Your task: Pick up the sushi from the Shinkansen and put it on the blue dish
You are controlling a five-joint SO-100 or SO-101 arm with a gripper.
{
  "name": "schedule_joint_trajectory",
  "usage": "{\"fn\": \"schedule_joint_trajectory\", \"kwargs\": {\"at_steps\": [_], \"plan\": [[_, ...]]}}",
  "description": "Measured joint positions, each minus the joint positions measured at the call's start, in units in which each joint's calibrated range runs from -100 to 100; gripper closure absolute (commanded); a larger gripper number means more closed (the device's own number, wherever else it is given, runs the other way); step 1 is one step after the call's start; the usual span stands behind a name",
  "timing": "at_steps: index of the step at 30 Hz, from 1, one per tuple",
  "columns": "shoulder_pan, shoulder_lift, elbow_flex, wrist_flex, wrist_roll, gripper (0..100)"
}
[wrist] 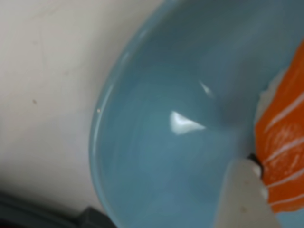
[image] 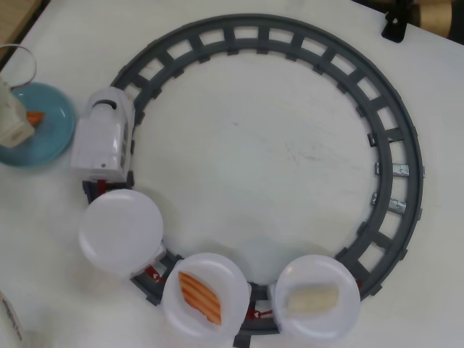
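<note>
My gripper comes in from the left edge of the overhead view and hangs over the blue dish. It is shut on a salmon sushi, of which only an orange tip shows there. In the wrist view the striped orange sushi sits at the right edge, just above the dish, with one white finger pressed against its side. The other finger is out of frame. The white Shinkansen stands on the track beside the dish. Another salmon sushi lies on its middle plate-car.
The grey ring track takes up most of the table. The first plate-car is empty, and the last plate-car carries a pale cream piece. A black object sits at the top right.
</note>
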Motion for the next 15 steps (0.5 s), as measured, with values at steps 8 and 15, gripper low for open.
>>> {"fn": "schedule_joint_trajectory", "kwargs": {"at_steps": [8, 15], "plan": [[0.0, 0.0, -5.7, 5.5, 0.0, 74], [0.0, 0.0, -19.2, 16.9, -0.1, 75]]}}
